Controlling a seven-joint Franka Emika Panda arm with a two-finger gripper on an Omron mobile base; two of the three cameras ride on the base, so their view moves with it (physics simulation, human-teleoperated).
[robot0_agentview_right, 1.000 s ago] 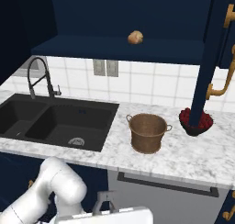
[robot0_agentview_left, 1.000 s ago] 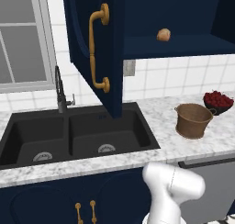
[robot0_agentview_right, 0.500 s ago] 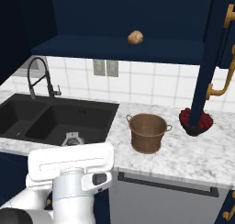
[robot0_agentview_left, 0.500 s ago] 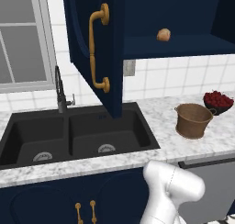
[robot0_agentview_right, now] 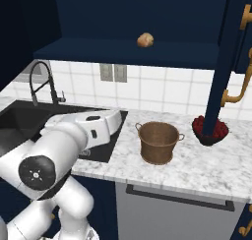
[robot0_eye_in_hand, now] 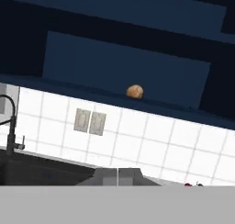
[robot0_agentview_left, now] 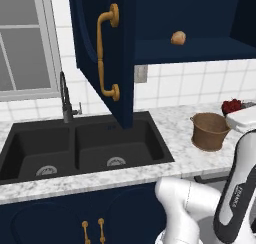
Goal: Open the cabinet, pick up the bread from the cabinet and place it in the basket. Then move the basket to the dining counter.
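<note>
The cabinet [robot0_agentview_right: 133, 52] stands open, its shelf front unblocked around the bread [robot0_agentview_right: 145, 40], which sits alone with bare shelf on both sides. The left door [robot0_agentview_left: 102, 53] swings out over the sink [robot0_agentview_left: 80, 148], walling off that side. The right door [robot0_agentview_right: 231, 62] hangs out beyond the bread, its edge in front of the fruit bowl [robot0_agentview_right: 210, 131]. Between the doors, the air above the basket [robot0_agentview_right: 158, 142] is free up to the shelf.
</note>
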